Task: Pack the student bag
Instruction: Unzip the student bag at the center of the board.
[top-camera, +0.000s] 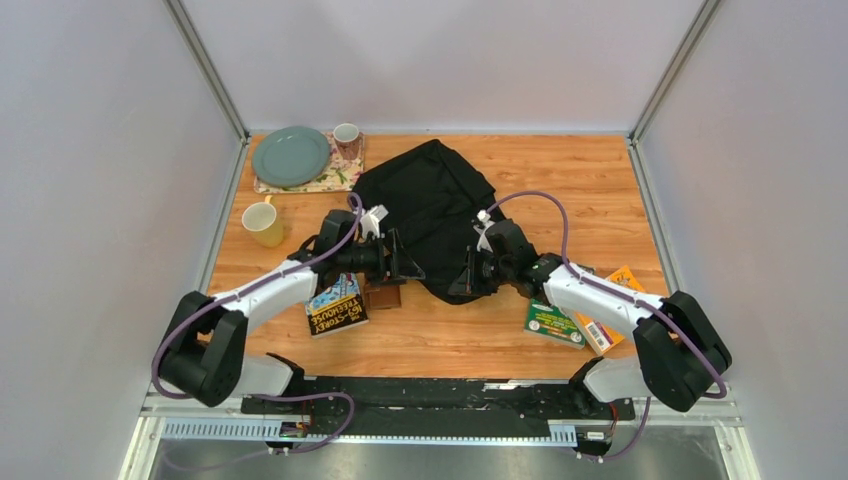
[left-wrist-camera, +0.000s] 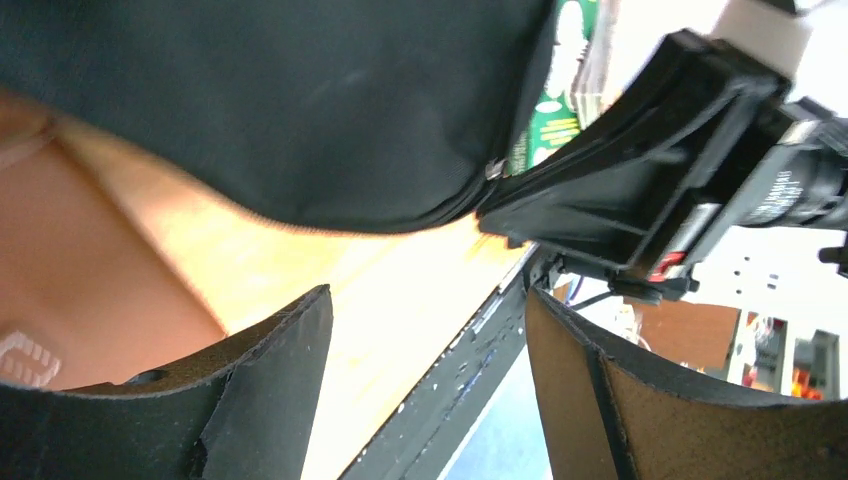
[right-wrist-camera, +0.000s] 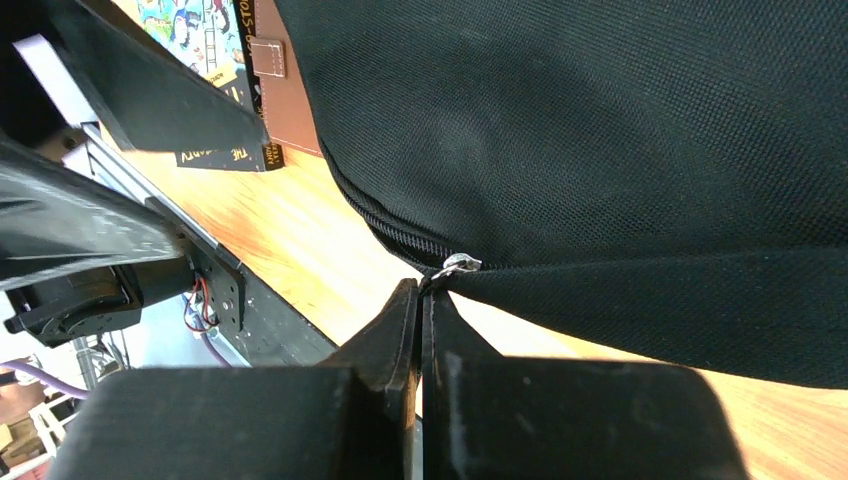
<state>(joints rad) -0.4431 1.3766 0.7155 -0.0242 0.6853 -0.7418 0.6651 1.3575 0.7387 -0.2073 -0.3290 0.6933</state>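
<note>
Wooden table (top-camera: 600, 180) between grey walls (top-camera: 100, 150) bears black student bag (top-camera: 430, 200).

Both arms stretch low and inward, wrists nearly facing each other — left claw (left-wrist-camera: 427, 300) gaping (fingers well apart), right claw (right-wrist-camera: 421, 300) pinched tight on the zip pull (right-wrist-camera: 455, 265).

Bare table (top-camera: 600, 190) lies right of the student bag (top-camera: 430, 200) (books (top-camera: 553, 325) crowd the near corner).
</note>
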